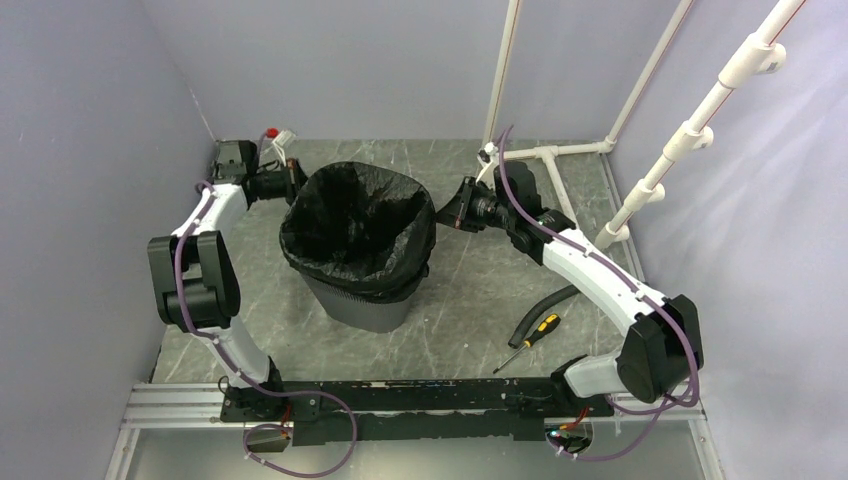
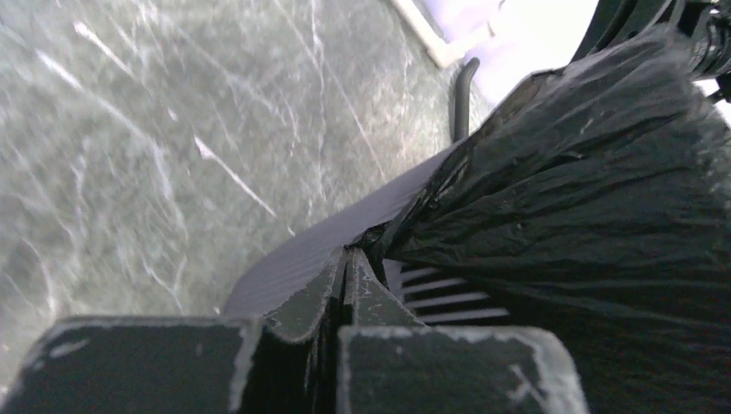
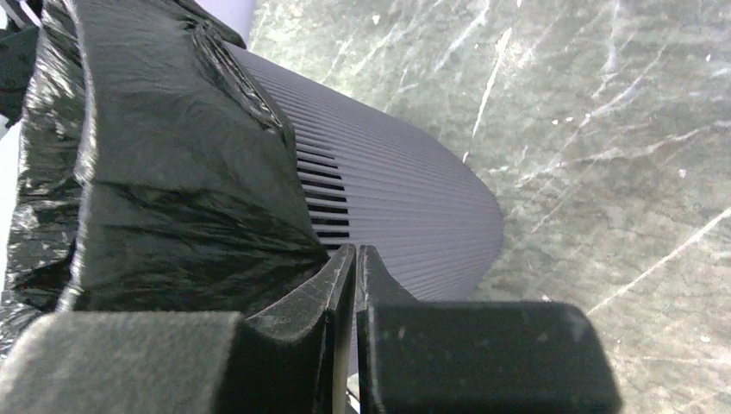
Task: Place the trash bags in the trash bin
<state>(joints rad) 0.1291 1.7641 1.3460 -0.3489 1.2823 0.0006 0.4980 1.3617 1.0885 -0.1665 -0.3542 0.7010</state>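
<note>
The dark grey mesh trash bin point(image 1: 365, 305) stands upright mid-table. A glossy black trash bag point(image 1: 350, 215) lines it, open, its edge folded over the rim. My left gripper point(image 1: 293, 185) is at the bin's far-left rim. In the left wrist view it point(image 2: 349, 254) is shut, with the bag point(image 2: 586, 172) stretched in folds to its tips over the bin wall point(image 2: 293, 267). My right gripper point(image 1: 441, 215) is at the right rim. In the right wrist view it point(image 3: 355, 250) is shut, the bag's edge point(image 3: 172, 172) drawn to its tip beside the ribbed wall point(image 3: 405, 198).
A yellow-and-black screwdriver point(image 1: 530, 340) and a black rubber hose point(image 1: 545, 305) lie right of the bin; the hose also shows in the left wrist view point(image 2: 461, 95). A white pipe frame point(image 1: 560, 150) stands at the back right. Walls close in on the left, back and right.
</note>
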